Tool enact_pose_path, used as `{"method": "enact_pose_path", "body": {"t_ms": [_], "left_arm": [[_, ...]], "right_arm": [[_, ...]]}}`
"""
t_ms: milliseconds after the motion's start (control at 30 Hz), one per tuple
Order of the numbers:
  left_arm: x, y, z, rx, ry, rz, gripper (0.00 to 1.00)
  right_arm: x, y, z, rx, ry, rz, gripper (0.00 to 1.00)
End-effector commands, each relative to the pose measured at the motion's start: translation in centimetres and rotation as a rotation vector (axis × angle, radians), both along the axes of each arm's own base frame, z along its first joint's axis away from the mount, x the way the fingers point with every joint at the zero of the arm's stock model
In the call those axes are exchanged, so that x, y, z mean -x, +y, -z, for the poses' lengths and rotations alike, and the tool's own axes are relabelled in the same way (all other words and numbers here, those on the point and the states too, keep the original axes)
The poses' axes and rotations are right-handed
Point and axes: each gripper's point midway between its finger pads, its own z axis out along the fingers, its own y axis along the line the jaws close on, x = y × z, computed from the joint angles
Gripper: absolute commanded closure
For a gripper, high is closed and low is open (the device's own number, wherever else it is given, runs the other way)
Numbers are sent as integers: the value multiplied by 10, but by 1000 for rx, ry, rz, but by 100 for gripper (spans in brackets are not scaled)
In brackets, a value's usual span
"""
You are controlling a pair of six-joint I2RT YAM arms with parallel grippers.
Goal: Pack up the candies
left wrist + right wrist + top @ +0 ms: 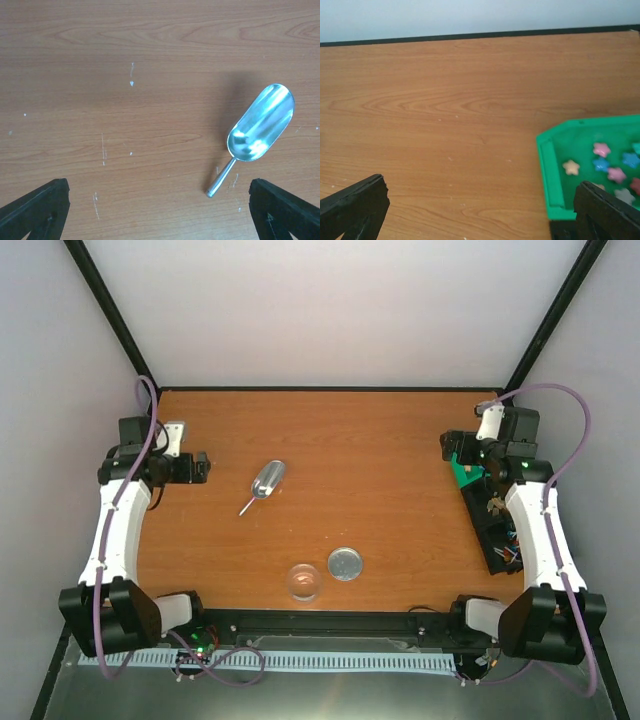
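Observation:
The candies [601, 149] are tiny stars in pink, blue and pale colours, lying in a green tray [555, 165] at the lower right of the right wrist view. My right gripper [481, 184] hangs open over bare wood just left of that tray, beside the green tray [463, 472] at the table's right edge. My left gripper [157, 187] is open too, nothing between its fingers, with a metal scoop [260, 125] lying just ahead on its right. From above, the left gripper [200, 468] sits left of the scoop [268, 480].
A round silver lid [344, 563] and a clear glass jar [304, 581] stand near the front edge in the middle. A black tray [495, 530] with small bits runs along the right edge under the right arm. Black frame posts rise at the back corners.

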Motion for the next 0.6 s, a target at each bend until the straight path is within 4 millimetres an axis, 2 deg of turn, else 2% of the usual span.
{"method": "enact_pose_path", "body": {"t_ms": [0, 133, 300, 433, 567], "left_arm": [[-1, 0, -14, 4, -97, -45, 0], [1, 6, -21, 3, -155, -112, 0], [0, 6, -37, 28, -215, -147, 0], [-5, 10, -43, 23, -209, -177, 0], [-8, 18, -37, 5, -171, -219, 0]], "right_arm": [[21, -28, 10, 49, 78, 123, 0], [32, -65, 20, 43, 161, 279, 0], [47, -107, 52, -58, 302, 448, 0], [54, -133, 80, -120, 403, 573, 0], [49, -148, 99, -144, 439, 653, 0]]}}
